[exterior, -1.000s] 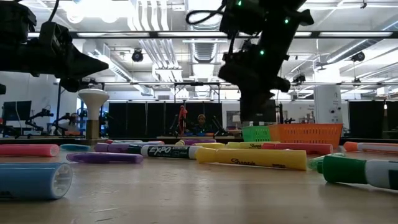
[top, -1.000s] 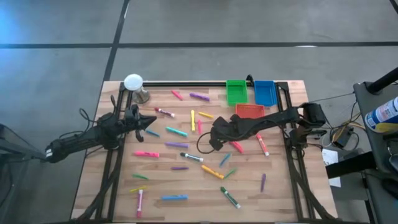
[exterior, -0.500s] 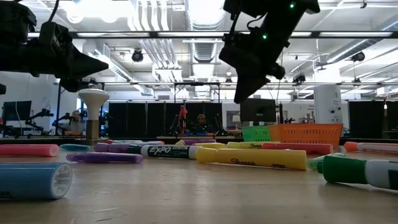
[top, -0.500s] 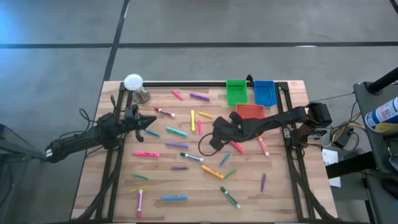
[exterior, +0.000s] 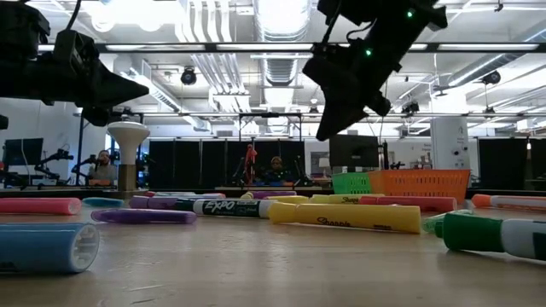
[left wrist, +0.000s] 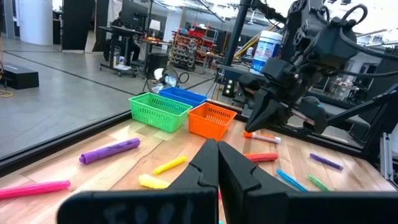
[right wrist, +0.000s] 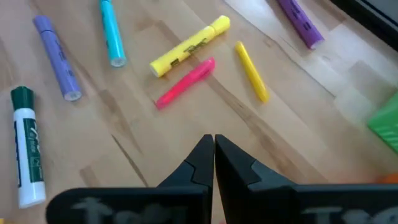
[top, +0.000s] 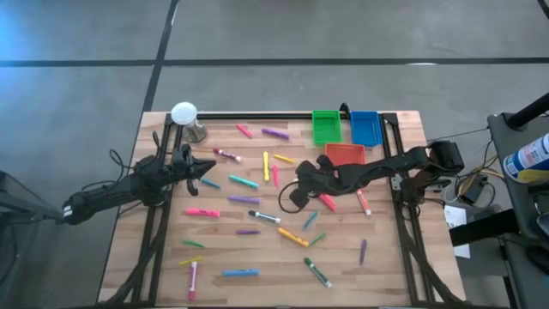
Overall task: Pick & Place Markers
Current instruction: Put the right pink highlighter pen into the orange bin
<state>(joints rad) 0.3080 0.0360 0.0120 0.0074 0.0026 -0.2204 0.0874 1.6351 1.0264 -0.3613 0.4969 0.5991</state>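
From above, the markers [top: 257,215] lie scattered across the tabletop [top: 386,266]; the right end effector [top: 292,199] hangs clenched and empty over them. Level view: it hovers high. Left wrist: the left end effector [left wrist: 217,163] is clenched, empty. Right wrist: a pink marker [right wrist: 185,83] lies beneath.

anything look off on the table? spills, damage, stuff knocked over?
Nothing damaged or spilled. The markers lie scattered at all angles across the table, none visibly in the green bin, blue bin or orange bin. The bins sit upright. Both the left gripper and right gripper are shut and empty.
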